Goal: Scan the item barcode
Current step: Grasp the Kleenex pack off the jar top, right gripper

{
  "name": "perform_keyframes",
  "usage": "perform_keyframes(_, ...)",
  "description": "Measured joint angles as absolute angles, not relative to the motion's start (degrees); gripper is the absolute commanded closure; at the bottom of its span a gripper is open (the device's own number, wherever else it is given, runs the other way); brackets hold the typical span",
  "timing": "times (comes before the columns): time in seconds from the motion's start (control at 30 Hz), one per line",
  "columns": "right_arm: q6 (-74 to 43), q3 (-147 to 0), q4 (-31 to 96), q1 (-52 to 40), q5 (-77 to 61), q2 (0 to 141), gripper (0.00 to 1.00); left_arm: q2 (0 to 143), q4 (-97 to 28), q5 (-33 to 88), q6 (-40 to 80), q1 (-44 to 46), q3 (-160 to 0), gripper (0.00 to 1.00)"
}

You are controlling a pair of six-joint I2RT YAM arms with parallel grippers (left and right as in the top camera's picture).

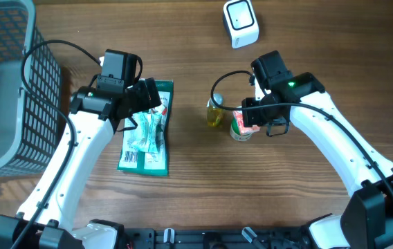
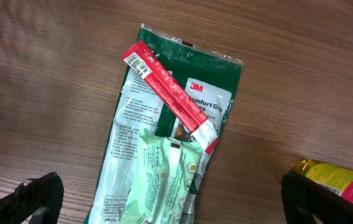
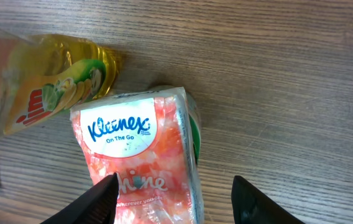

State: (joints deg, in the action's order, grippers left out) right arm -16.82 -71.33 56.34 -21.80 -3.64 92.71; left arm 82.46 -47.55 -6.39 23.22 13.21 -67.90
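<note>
- Overhead: I see a brown wood-grain table (image 1: 321,34), grey basket (image 1: 3,83) at its left edge.
- Left gripper (image 2: 170,196) spread wide; right gripper (image 3: 176,199) parted over the Kleenex pack (image 3: 139,149).

From above, the right arm (image 1: 335,131) covers most of the tissue pack (image 1: 238,123), and the basket (image 1: 3,90) at the counter's left edge runs out of view. Up close, the yellow bottle (image 3: 46,81) is blurred, and the lower end of the green packet (image 2: 130,137) is cut off.

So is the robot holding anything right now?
Nothing is held. The left tool hangs open above the green 3M packet; the right tool sits open around the Kleenex pack, one side not touching it.
</note>
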Motion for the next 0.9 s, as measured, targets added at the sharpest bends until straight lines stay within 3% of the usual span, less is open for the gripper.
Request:
perform_keyframes(0.47, -16.8, -70.0, 56.0, -21.8, -4.7, 92.7, 0.49, 82.5, -47.6, -6.4, 23.2, 13.2, -67.9, 0.00)
perform_keyframes(0.63, -16.9, -68.6, 55.0, -21.8, -5.5, 92.7, 0.66, 82.5, -47.5, -6.4, 23.2, 13.2, -67.9, 0.00)
perform_keyframes(0.67, -16.9, -68.6, 55.0, -21.8, -5.6, 92.7, 0.74, 82.5, -47.6, -6.4, 23.2, 13.2, -67.9, 0.00)
perform_keyframes(0.7, -16.8, -68.6, 55.0, -21.8, -5.6, 92.7, 0.96, 82.5, -47.6, -6.4, 23.2, 13.2, -67.9, 0.00)
perform_keyframes(0.9, -16.8, -69.3, 55.6, -21.7, -5.6, 92.6, 0.96, 82.5, -47.5, -6.4, 23.2, 13.2, -67.9, 0.00)
